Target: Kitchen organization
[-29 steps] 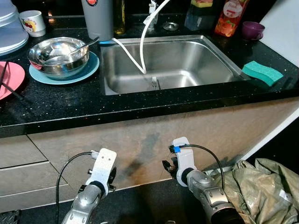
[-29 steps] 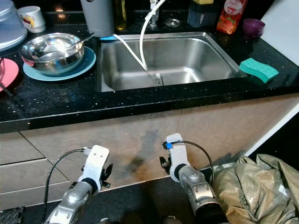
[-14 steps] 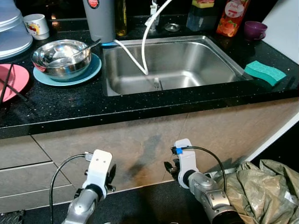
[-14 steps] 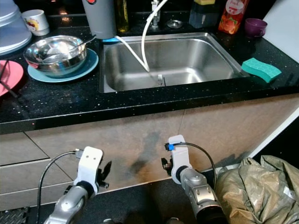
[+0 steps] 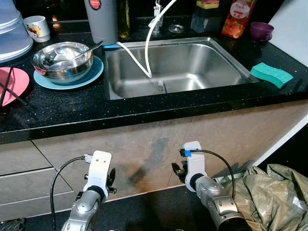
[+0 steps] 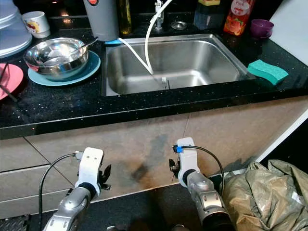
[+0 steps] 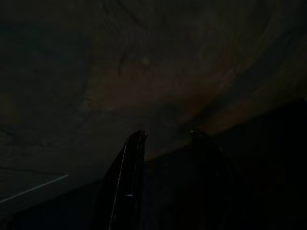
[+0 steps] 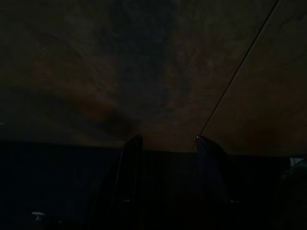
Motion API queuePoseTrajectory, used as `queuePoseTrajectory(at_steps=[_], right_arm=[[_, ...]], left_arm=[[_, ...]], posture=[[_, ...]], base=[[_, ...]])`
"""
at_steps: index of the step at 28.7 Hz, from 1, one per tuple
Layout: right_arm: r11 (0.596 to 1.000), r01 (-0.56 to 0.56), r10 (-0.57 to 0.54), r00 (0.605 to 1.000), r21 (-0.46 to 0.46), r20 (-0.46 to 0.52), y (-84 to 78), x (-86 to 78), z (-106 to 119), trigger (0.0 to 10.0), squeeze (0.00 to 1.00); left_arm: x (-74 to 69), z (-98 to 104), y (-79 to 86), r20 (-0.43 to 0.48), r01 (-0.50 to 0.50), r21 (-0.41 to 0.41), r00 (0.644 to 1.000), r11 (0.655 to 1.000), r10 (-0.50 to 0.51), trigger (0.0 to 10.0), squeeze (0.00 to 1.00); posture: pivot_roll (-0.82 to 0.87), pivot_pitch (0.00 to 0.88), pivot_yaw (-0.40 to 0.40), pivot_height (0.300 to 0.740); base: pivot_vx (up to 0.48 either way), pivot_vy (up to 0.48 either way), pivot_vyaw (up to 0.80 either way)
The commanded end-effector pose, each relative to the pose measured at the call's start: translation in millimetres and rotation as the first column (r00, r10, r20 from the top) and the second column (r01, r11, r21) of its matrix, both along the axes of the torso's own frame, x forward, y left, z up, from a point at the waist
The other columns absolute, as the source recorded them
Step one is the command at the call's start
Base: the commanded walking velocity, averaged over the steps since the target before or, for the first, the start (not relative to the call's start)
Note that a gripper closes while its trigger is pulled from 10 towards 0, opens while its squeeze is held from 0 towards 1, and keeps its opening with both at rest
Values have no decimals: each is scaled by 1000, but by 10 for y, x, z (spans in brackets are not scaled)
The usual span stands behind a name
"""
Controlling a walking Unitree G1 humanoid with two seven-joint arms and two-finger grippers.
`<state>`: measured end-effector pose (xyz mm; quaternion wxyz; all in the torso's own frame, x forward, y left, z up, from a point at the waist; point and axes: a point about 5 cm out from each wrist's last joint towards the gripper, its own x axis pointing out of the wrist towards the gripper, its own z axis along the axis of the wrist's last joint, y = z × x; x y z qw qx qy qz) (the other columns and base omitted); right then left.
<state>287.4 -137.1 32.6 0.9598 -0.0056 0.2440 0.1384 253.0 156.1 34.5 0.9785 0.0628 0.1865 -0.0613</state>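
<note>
Black counter (image 5: 144,103) across the upper half of the frame, steel sink (image 5: 175,67) sunk in its middle. Fork (image 5: 160,86) lying on the sink floor near the front wall, just beside the end of a white hose (image 5: 150,38) that drops in from the top centre. Upper left: steel bowl (image 5: 61,58) resting on a blue plate (image 5: 91,74), a spoon handle (image 5: 94,46) sticking out over the bowl's rim. Pink plate (image 5: 12,82) at the left edge, cut off by the frame. Mug (image 5: 37,28) in the top left corner, grey canister (image 5: 102,19) right of it, behind the sink's left corner. Green sponge (image 5: 271,74) on the counter right of the sink, purple cup (image 5: 261,31) and red bottle (image 5: 236,18) behind it at top right. Tan cabinet front (image 5: 144,149) below the counter. Crumpled sack (image 5: 274,192) on the floor at lower right.

Left gripper (image 7: 165,139) hanging low at lower left, facing the cabinet front, jaws spread and empty. Right gripper (image 8: 165,141) low at lower centre-right, also facing the cabinet, jaws likewise apart, nothing between them. Both wrist views very dark.
</note>
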Motion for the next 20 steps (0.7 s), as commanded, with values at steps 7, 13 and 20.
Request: queuePoseTrajectory(at_steps=[7,13,20], right_arm=[[1000,13,-13,1000,-3,21,39,19,29,10000,0],[1000,24,-24,999,-4,27,25,14,30,10000,0],[1000,26,-26,999,0,32,18,-3,48,10000,0]], left_arm=[[19,-68,20,-64,-24,2,998,1000,24,10000,0],[40,-31,1,-35,4,5,999,1000,-4,10000,0],[34,23,-4,28,14,-10,1000,1000,-14,10000,0]], posture=[[21,119,-17,740],[19,119,-21,740],[8,124,-18,740]], base=[[0,0,0],[0,0,0],[0,0,0]])
